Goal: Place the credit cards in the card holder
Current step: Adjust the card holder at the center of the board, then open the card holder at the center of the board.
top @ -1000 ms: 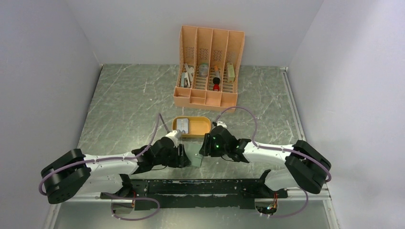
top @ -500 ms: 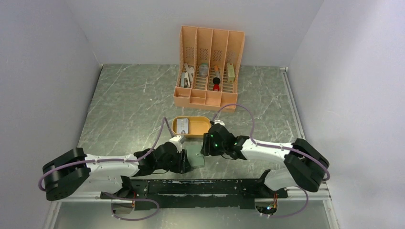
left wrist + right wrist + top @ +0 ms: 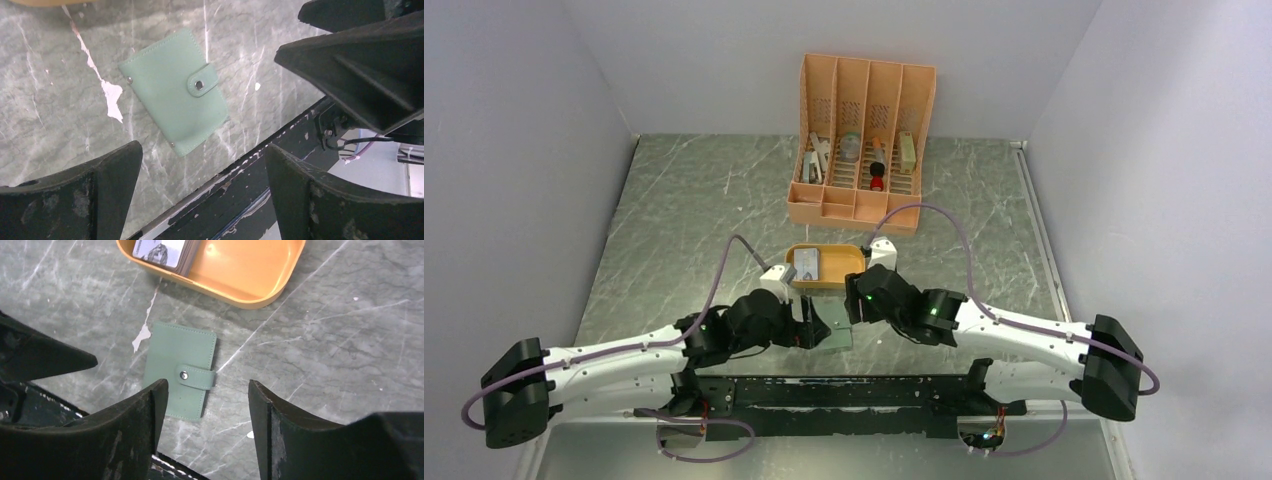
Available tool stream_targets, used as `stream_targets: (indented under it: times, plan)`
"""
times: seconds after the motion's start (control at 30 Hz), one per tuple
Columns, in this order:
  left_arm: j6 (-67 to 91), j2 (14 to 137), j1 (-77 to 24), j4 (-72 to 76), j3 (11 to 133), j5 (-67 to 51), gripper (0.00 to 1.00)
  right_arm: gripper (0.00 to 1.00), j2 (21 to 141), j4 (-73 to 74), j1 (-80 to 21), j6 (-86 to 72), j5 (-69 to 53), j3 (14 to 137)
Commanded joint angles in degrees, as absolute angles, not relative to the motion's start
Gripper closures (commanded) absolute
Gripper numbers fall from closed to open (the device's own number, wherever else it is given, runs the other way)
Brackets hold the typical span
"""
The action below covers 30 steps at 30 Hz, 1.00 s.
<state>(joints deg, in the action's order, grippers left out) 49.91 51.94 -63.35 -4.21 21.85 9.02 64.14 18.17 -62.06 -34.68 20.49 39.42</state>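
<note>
Both arms hang low over the near edge of the grey-green marbled table (image 3: 684, 200). There's the small flat sage-green bifold card holder (image 3: 180, 370), lying closed on the tabletop with its snap strap fastened. It sits near the shallow orange oval plastic tray (image 3: 245, 300), on the arms' side, not touching it. The left gripper (image 3: 202, 150) has its jaws spread wide, nothing between them, with the holder free below. The right gripper (image 3: 206, 390) has its jaws apart too, empty, hovering over the same holder. The thin pale printed credit cards (image 3: 162, 251) sit stacked at one end of the tray. The tall orange slotted organizer (image 3: 864, 130) stands at the table's far end.
</note>
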Motion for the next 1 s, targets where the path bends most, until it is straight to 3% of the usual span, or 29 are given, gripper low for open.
stream_targets:
  times: [0.0,0.1,0.27,0.43,0.7,0.97]
  plan:
    - [49.0,50.6,-63.7,-8.4,25.9,12.7,0.03,0.33,64.8,23.1,-64.3,-39.5,32.6,42.7]
    - [48.7,48.7,-63.6,-7.8,25.9,13.2,0.03,0.26,62.7,21.6,-64.3,-46.7,33.9,41.3]
    - [47.7,42.2,-63.6,-4.4,22.4,14.5,0.03,0.25,57.3,10.4,-61.3,-42.9,22.1,34.1]
    - [50.8,39.3,-63.6,-3.6,19.3,14.4,0.03,0.23,61.0,13.8,-62.9,-38.4,20.8,36.8]
    - [54.1,50.1,-63.5,6.4,15.9,3.6,0.05,0.30,72.3,18.9,-69.5,-42.8,26.8,40.8]
    - [58.0,52.2,-62.9,14.3,12.0,3.6,0.10,0.39,74.7,14.2,-71.1,-46.8,24.8,37.5]
